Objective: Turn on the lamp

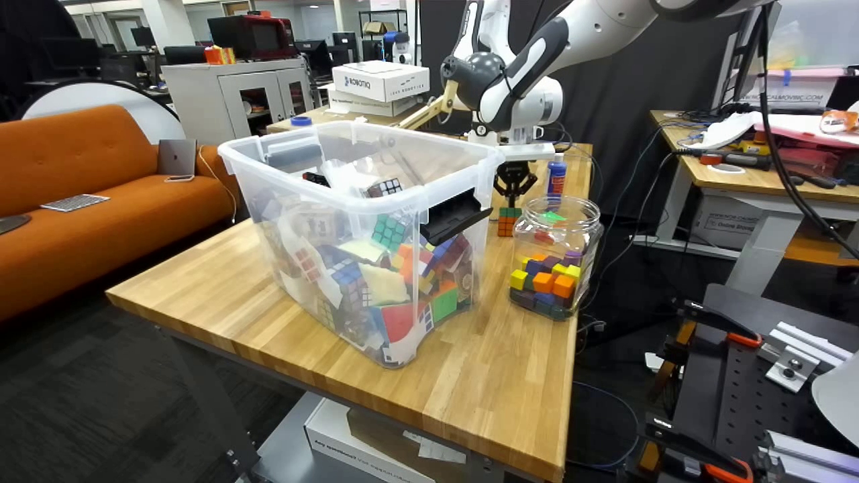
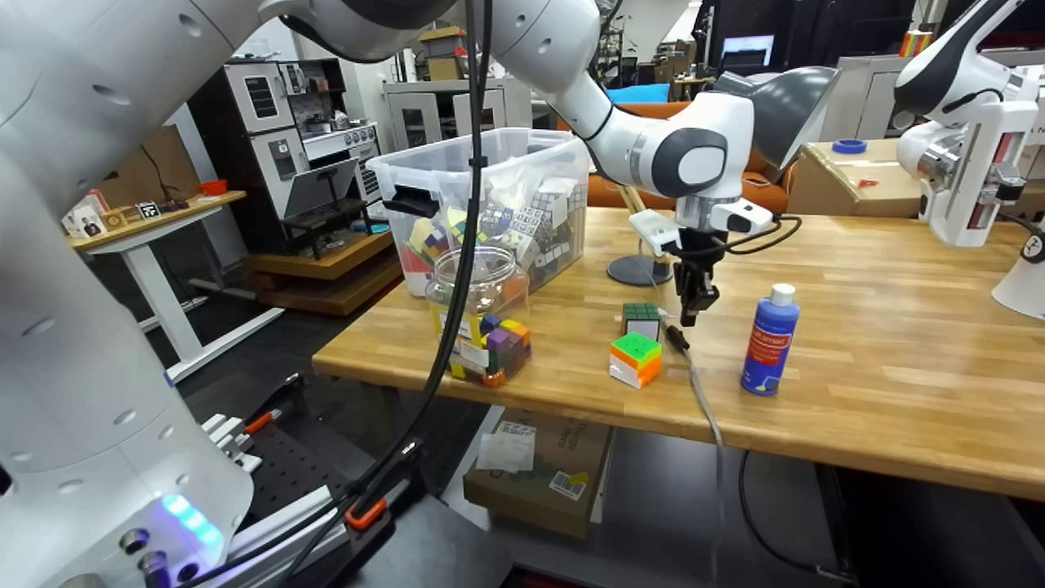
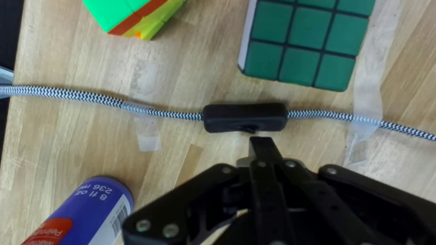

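Observation:
The lamp has a grey shade, a wooden arm and a round dark base on the table. Its bulb does not show. A black inline rocker switch sits on a black-and-white braided cord, taped to the table; the switch also shows in an exterior view. My gripper points down with its fingertips together and nothing between them. The tips are right beside the switch's rocker, with a small gap in the wrist view. Their exact height cannot be told. The gripper shows in both exterior views.
A green-topped cube and a bright green, orange and white cube stand beside the cord. A blue bottle stands on the gripper's other side. A jar of blocks and a large clear bin stand farther along the table.

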Robot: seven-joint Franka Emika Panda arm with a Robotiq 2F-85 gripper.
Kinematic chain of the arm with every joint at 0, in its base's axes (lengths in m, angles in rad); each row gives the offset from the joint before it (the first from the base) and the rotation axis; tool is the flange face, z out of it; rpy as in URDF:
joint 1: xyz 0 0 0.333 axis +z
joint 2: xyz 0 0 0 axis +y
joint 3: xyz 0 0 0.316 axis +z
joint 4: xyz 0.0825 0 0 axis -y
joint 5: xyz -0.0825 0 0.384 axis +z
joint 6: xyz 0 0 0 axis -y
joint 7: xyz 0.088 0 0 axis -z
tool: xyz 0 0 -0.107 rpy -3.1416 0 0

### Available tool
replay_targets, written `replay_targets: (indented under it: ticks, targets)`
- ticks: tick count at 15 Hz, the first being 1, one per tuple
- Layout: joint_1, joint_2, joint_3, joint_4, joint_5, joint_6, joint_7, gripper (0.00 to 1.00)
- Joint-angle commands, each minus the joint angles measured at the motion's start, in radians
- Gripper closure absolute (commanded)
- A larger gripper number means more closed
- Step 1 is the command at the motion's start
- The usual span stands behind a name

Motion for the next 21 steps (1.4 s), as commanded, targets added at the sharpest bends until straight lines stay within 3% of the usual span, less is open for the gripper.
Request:
replay_targets:
  ticks: [1,21]
  targets:
    - [-0.012,0.002,0.012,0.009,0.025,-0.028,-0.026,1.00]
    - [-0.012,0.029,0.033,0.039,0.028,-0.080,-0.045,1.00]
